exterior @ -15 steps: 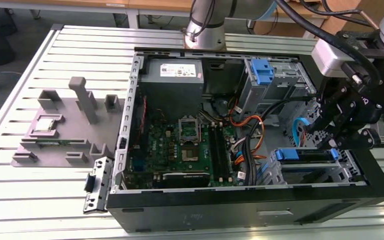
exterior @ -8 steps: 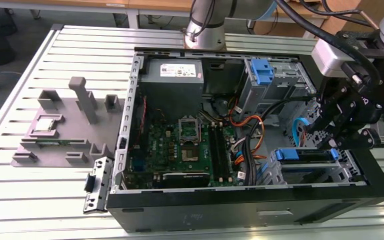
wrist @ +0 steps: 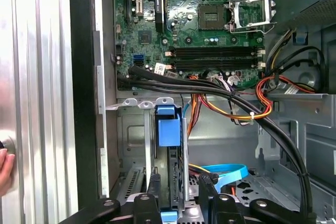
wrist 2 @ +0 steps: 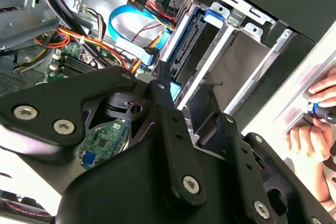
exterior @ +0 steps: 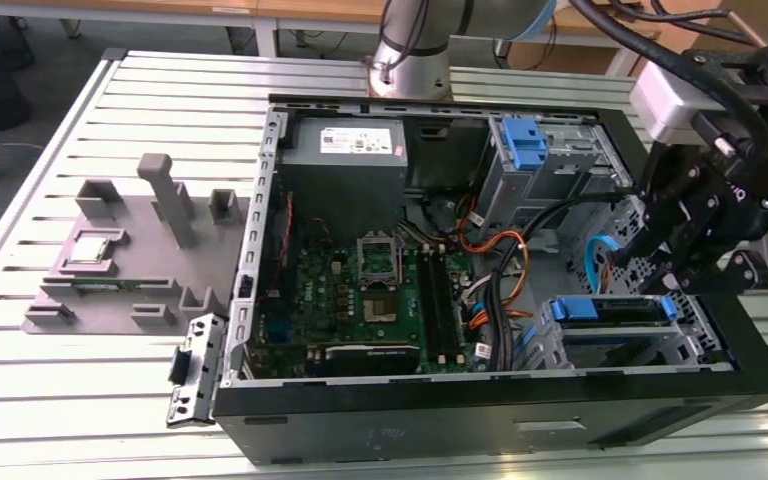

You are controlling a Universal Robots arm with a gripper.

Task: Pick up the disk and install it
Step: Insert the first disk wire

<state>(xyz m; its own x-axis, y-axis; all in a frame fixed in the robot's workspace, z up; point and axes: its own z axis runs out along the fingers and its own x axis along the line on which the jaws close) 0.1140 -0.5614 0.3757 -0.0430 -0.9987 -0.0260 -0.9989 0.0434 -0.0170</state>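
Gripper [wrist: 180, 184] hovers at the top of the open case [exterior: 491, 415], with its two black fingers [wrist: 154, 184] parted narrowly and still above the disk [wrist: 169, 124]. In the first wrist view the fingers are still short of the disk, so there is no grip yet. The disk stands on edge in the metal cage [exterior: 684, 345] at the case corner on the exterior view's right, its blue carrier tab uppermost. Most of its face is hidden by the cage walls and by the gripper's body. A flat blue cable [wrist: 226, 171] curls just beside the cage, and black and orange cables [wrist: 247, 111] run over toward the board [wrist: 210, 51]. A person's hand [wrist 2: 315, 114] rests outside the case wall. Well apart, on the slatted table [exterior: 91, 420], sits a grey fixture [exterior: 117, 260].
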